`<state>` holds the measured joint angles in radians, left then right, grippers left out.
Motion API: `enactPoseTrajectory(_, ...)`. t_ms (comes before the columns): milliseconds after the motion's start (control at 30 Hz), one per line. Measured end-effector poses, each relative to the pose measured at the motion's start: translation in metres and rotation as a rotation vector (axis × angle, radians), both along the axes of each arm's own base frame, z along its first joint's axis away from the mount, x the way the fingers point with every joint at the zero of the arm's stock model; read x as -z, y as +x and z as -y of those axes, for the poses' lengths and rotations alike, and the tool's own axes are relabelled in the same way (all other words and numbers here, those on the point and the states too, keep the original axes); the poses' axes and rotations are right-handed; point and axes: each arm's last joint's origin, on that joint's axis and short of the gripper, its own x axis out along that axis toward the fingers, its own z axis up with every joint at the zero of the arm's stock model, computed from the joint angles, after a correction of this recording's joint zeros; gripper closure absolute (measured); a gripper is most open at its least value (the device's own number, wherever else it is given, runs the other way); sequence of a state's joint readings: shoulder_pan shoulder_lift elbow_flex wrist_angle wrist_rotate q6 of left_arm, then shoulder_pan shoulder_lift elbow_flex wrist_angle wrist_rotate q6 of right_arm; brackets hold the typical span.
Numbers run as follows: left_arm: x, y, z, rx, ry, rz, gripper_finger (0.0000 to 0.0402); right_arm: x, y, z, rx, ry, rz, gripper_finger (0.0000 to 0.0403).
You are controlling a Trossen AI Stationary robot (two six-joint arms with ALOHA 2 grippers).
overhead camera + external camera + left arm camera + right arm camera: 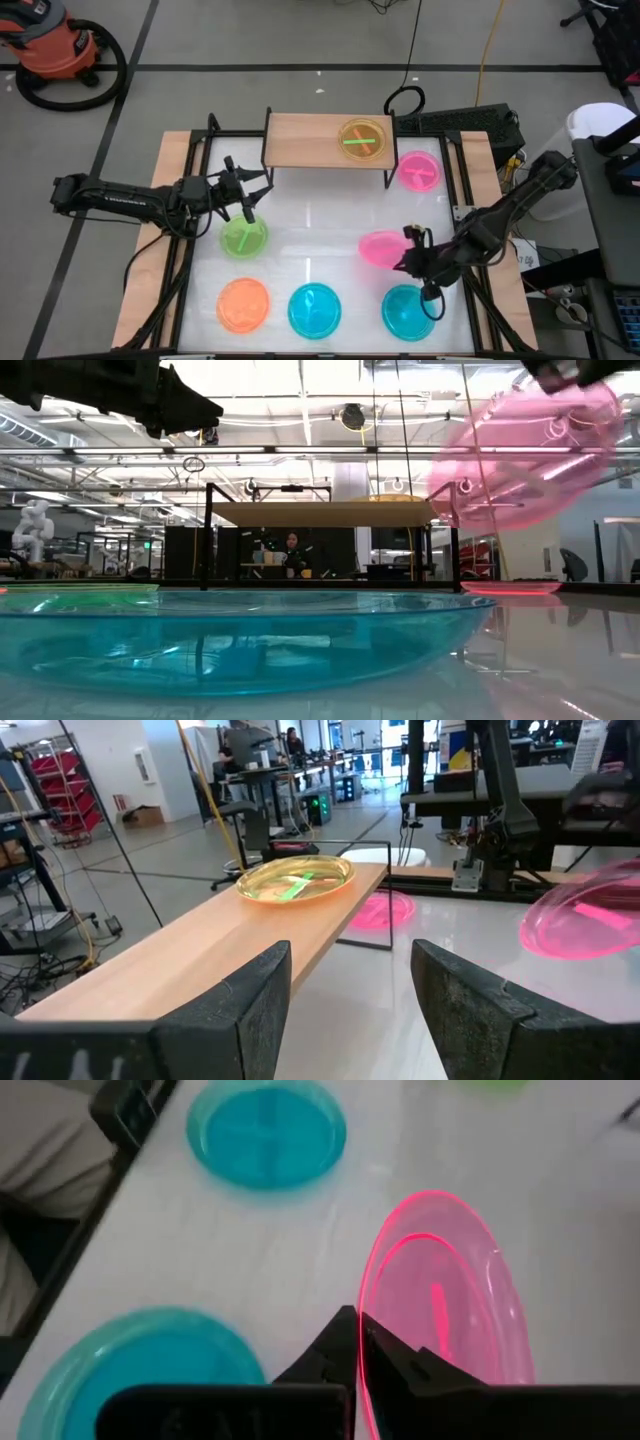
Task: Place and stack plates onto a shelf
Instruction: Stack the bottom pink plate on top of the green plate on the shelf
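While right gripper point(408, 255) lifts pink plate point(380, 247) | shelf point(300, 140): orange-green stack point(361, 139)

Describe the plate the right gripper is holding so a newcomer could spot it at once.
Start at the white table, then find the right gripper above its right half. The pink plate pinched by its rim there is lifted and tilted, while the other pink plate lies flat beside the shelf.

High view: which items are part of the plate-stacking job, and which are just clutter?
Job:
- shelf with stacked plates
- pink plate in the right tool
- pink plate by the shelf
- green plate under the open left tool
- orange plate
- two blue plates

Clutter:
- shop vacuum
- floor cables
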<state>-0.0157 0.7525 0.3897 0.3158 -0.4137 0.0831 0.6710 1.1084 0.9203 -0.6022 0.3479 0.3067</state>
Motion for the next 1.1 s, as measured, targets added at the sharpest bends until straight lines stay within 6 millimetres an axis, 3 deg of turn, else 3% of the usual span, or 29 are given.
enactPoseTrajectory(267,0.001,0.0,0.0,0.0,-0.01,-0.001,0.0188,-0.035,0.015,0.013,-0.02,-0.21,0.159,0.0403)
enactPoseTrajectory(533,0.001,0.0,0.0,0.0,-0.01,-0.001,0.0188,-0.06,0.041,0.041,-0.049,-0.485,0.335,0.0403)
enactPoseTrajectory(767,0.001,0.0,0.0,0.0,-0.01,-0.002,0.0188,-0.064,0.057,0.101,0.137,-0.684,0.272,0.0403)
enactPoseTrajectory(1100,0.001,0.0,0.0,0.001,-0.006,-0.004,0.0188,-0.056,0.065,0.189,0.256,-0.562,0.222,0.0403)
